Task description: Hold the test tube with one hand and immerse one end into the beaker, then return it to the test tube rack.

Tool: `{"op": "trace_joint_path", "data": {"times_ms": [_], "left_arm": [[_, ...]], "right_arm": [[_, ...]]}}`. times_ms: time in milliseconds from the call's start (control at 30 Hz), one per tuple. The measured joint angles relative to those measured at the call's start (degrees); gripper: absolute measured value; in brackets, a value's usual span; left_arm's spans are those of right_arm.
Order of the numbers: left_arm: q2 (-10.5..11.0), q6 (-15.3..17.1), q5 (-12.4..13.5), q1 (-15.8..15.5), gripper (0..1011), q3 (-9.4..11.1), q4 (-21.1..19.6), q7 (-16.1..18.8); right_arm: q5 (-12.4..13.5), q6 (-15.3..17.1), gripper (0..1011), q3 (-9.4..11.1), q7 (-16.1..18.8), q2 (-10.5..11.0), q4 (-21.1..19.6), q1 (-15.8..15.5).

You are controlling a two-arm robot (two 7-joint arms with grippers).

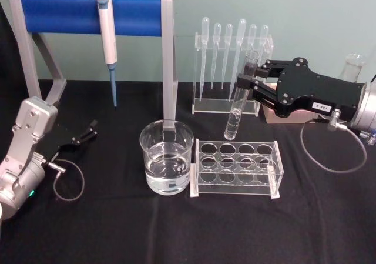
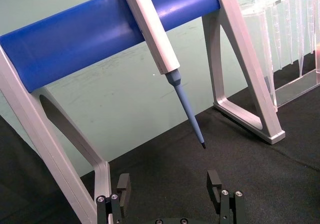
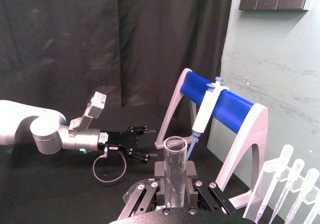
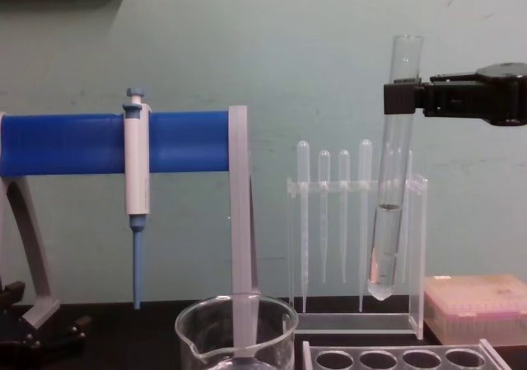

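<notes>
My right gripper [image 1: 251,79] is shut on the test tube [image 1: 239,96] near its open top. It holds the tube in the air, nearly upright and slightly tilted. The tube [image 4: 392,197] has some clear liquid in its lower part, and its round bottom hangs above the back of the clear rack. The beaker [image 1: 166,158], partly filled with water, stands on the black table to the left of the rack, apart from the tube. In the right wrist view the tube [image 3: 174,176] rises between the shut fingers. My left gripper [image 1: 88,132] rests open at the table's left.
A clear rack with round holes [image 1: 236,169] lies right of the beaker. Behind it stands a pipette holder [image 1: 230,70]. A micropipette [image 1: 107,40] hangs on the blue-barred stand [image 1: 64,14]. A tan tip box [image 4: 478,304] sits at the right.
</notes>
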Motion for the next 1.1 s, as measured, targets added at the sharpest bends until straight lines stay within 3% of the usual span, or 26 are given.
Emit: {"op": "trace_joint_path", "data": {"times_ms": [1100], "left_arm": [[0.0, 0.0, 0.0, 0.0, 1000, 0.0, 0.0, 0.0]], "right_arm": [[0.0, 0.0, 242, 0.0, 0.0, 0.0, 0.0, 0.0]]}}
